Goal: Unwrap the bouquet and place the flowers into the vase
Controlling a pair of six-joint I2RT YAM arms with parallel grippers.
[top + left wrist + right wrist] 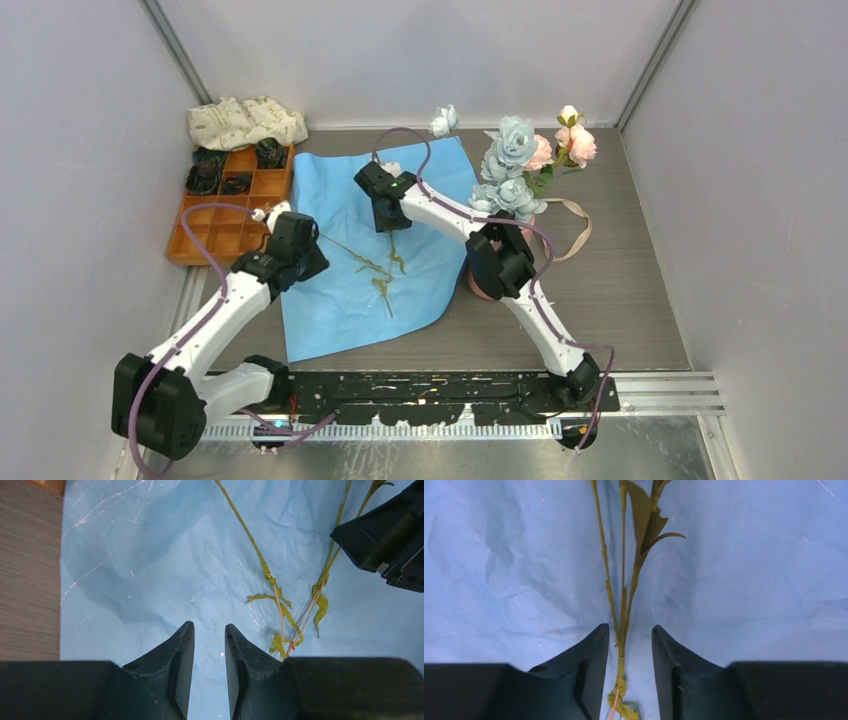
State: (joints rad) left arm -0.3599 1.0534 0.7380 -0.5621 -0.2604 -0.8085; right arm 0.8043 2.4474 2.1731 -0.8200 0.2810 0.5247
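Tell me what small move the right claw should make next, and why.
Probably close the right claw on the green stems. In its wrist view they run lengthwise through the gap between its open fingers, not yet pinched, lying loose on the blue paper. The left claw hovers open beside them with nothing between its fingers, so the right one looks best placed to pick them up.

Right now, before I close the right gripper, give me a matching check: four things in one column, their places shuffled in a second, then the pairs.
1. stems
2. ribbon
3. tray
4. cloth

A. back left corner
B. on the blue paper, between the fingers of the right gripper
C. left of the blue paper, in front of the cloth
D. on the table, right of the flowers

Pairs: 1-B, 2-D, 3-C, 4-A
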